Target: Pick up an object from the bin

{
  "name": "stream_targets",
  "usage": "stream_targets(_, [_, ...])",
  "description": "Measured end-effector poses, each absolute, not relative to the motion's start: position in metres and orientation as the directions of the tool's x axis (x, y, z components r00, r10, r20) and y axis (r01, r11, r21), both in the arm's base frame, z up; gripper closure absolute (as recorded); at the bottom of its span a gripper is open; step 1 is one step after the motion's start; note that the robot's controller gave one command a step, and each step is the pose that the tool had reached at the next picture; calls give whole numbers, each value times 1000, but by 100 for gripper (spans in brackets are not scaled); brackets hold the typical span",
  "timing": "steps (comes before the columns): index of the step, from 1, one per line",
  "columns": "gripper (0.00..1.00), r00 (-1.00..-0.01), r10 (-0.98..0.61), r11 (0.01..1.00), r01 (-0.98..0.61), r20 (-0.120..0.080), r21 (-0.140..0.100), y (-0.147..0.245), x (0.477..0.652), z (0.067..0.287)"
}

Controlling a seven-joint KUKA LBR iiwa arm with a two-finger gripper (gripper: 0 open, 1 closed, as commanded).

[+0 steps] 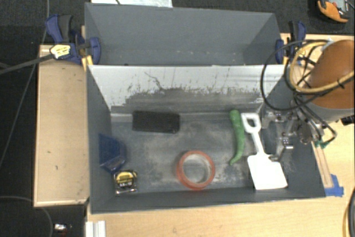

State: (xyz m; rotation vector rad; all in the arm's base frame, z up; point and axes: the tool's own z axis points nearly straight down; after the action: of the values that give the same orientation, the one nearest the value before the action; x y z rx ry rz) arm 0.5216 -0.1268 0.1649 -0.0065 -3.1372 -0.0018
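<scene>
My gripper [285,137] hangs at the right side of the bin, just right of a white spatula [265,172], which lies with its flat blade toward the front and its handle pointing back. A green, curved, pepper-like thing [238,140] lies just left of the spatula's handle. The gripper is beside the spatula, and I see nothing held in it.
A clear tape roll with a red rim [195,169] lies at the front centre. A yellow and black tape measure [125,181] and a blue folded piece [110,151] sit at the front left. A black block [156,121] rests near the back wall.
</scene>
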Motion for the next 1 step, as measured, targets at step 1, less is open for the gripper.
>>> stream_targets(1, [0,-1000,-3,1000,-3,-3,0,-126,523,169])
